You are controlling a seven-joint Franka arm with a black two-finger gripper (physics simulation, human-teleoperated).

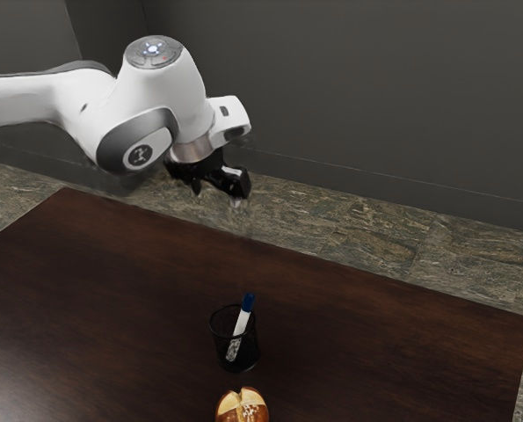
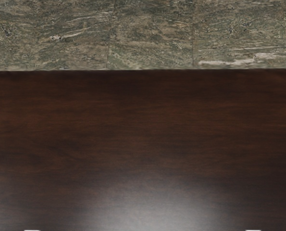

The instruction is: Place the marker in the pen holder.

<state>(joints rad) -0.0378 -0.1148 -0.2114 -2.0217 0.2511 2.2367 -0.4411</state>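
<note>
Dark grey wall [image 1: 358,105] forms the backdrop, rising behind the end effector as seen from the exterior camera. Stone floor [image 1: 375,233], mottled in green, grey and tan, lies lower than the end effector and runs along the foot of the wall. Dark brown wooden table [image 1: 138,290] extends below the end effector's level; its straight edge against the stone is also seen in the wrist view, where a pale, soft-edged reflection [image 2: 157,211] lies on the wood, between the lines of the two fingertips. White arm [image 1: 160,97] enters from the exterior view's left, bends above the end effector and carries it at its lower end. Black gripper [image 1: 217,198], the end effector proper, hangs raised above the level of the tabletop, its two fingers standing well apart — unclamped. Black mesh pen holder [image 1: 254,352] stands upright on the table, lower than the gripper, well apart from it and closer to the exterior camera. Bread roll [image 1: 242,409], brown with a paler scored crust, lies farther from the gripper than the pen holder does, partly cut off by the picture's edge. White marker [image 1: 242,323] rests inside the pen holder, well apart from the gripper — tilted, its blue end uppermost and above the rim, its lower part visible through the mesh.
</note>
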